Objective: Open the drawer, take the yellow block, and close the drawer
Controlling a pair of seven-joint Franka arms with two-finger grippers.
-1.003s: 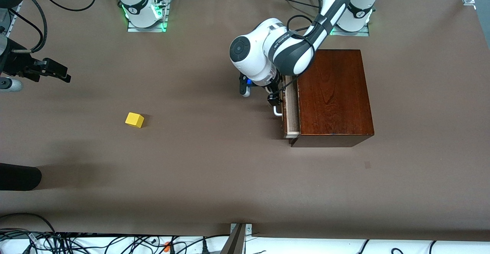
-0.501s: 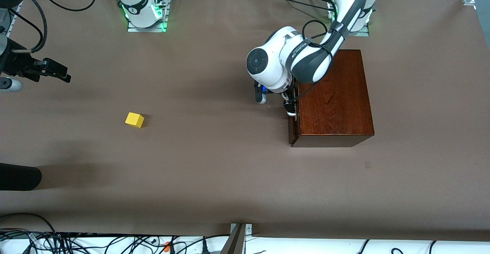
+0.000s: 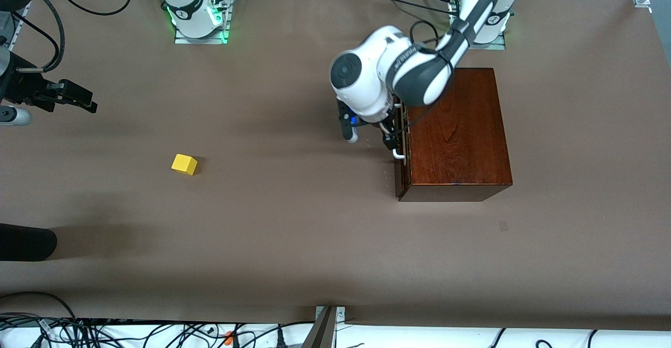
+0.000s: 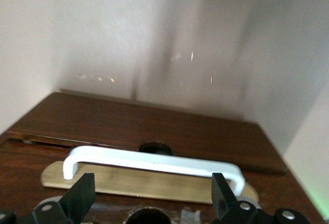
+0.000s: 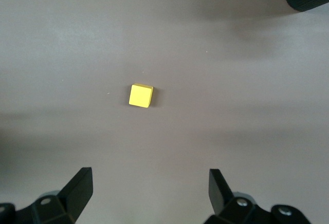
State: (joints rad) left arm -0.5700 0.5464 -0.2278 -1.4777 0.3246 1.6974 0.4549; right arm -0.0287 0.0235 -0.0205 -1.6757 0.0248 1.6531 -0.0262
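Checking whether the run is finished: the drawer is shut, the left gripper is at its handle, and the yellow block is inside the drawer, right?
Not quite. The yellow block lies on the table, toward the right arm's end, as the front view shows. The drawer is shut, with the left gripper at its handle.

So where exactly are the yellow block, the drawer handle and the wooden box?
yellow block (image 3: 184, 164): front view, on its top face.
drawer handle (image 4: 154, 161): left wrist view, middle of the white bar.
wooden box (image 3: 456, 128): front view, on its glossy top.
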